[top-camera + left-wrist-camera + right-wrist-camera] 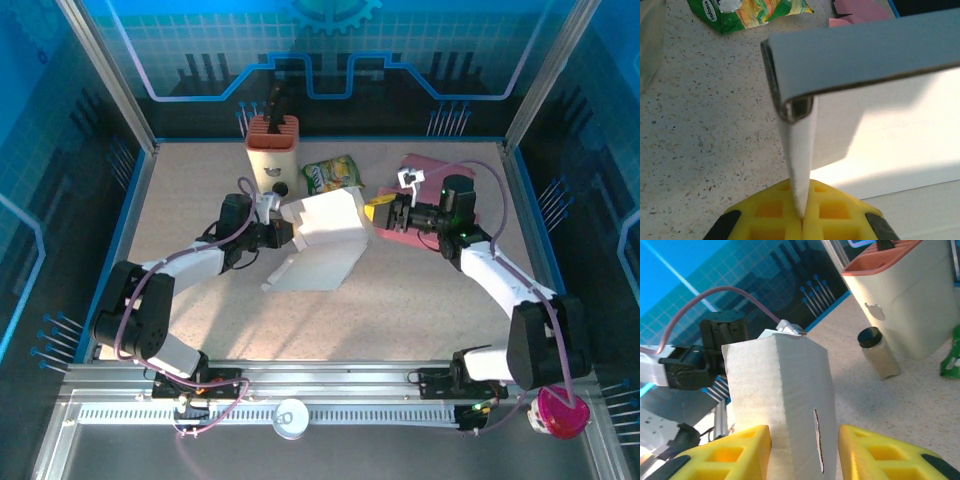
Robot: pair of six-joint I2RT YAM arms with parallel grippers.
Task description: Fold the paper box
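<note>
Top view: paper box (325, 238) sits half-formed mid-table, straight between the two hands, its raised part running hand to hand. The left gripper (283, 234) is on its one end and the right gripper (377, 211) at the other, so both arms are equally near. A loose flat panel (305, 275) trails off the box onto the table on the base side of both hands, a bit closer to the left one. That panel looks like what has to come up next, and the box's long axis across the hands means either could be free while the other pins it. Beyond the hands are a utensil holder (272, 150), a green snack packet (332, 173) and pink paper (428, 166), all apart from the box. Left wrist view: the left gripper (802, 220) is pinched fully closed on a thin white flap (799, 165) that stands edge-on out of the yellow pads. The box wall (880, 115) goes off ahead and to one side of the fingers. Right wrist view: the right gripper (804, 450) is at middling width, with a yellow finger (730, 452) on each side of an upright folded ridge of the box (782, 390). The pads have not closed on it, so it is not a hold yet. A small black-capped jar (877, 357) stands ahead, clear of the box
</note>
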